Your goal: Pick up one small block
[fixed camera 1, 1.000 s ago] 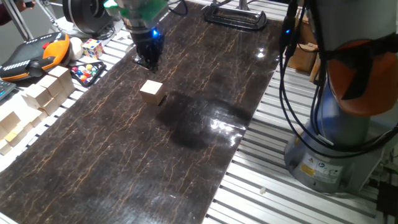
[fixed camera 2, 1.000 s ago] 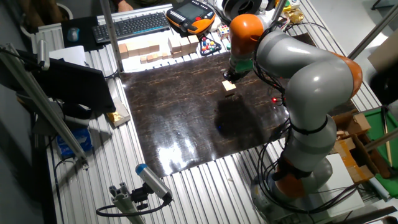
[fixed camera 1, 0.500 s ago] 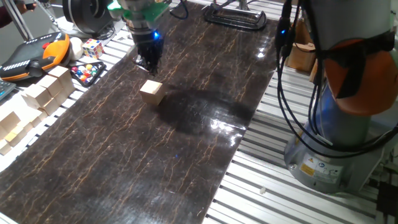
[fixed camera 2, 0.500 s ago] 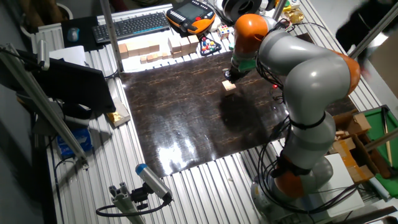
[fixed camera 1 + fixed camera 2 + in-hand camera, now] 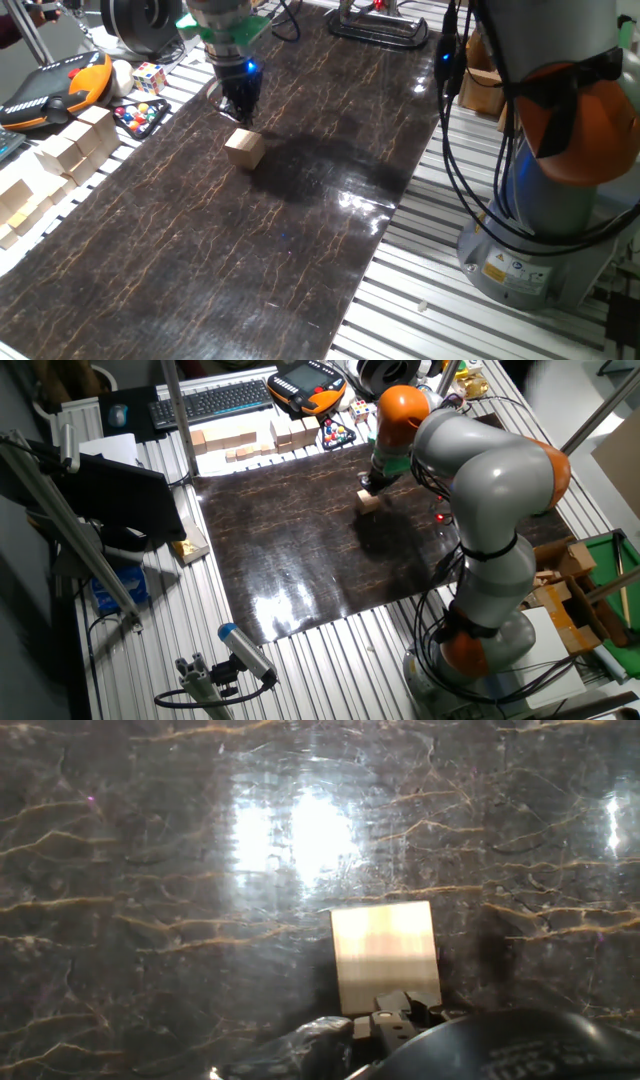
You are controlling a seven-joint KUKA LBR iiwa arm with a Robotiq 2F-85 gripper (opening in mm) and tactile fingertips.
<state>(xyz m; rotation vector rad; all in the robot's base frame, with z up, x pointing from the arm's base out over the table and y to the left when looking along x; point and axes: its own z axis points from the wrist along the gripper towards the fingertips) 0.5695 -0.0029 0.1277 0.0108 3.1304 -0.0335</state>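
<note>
Small block (image 5: 244,147) just beside tool (image 5: 240,108)

Hand view: blurred throughout, small block (image 5: 385,956) soft-edged at centre right, its lower edge hidden behind dark gripper (image 5: 400,1020) hardware cut off by the bottom edge; fingertips not discernible. One fixed view: gripper (image 5: 240,108) jaw spacing too dark to tell; pale wooden blocks (image 5: 55,160) cut off at left edge. Other fixed view: small block (image 5: 368,502) tiny, contact with gripper (image 5: 368,486) unclear.
</note>
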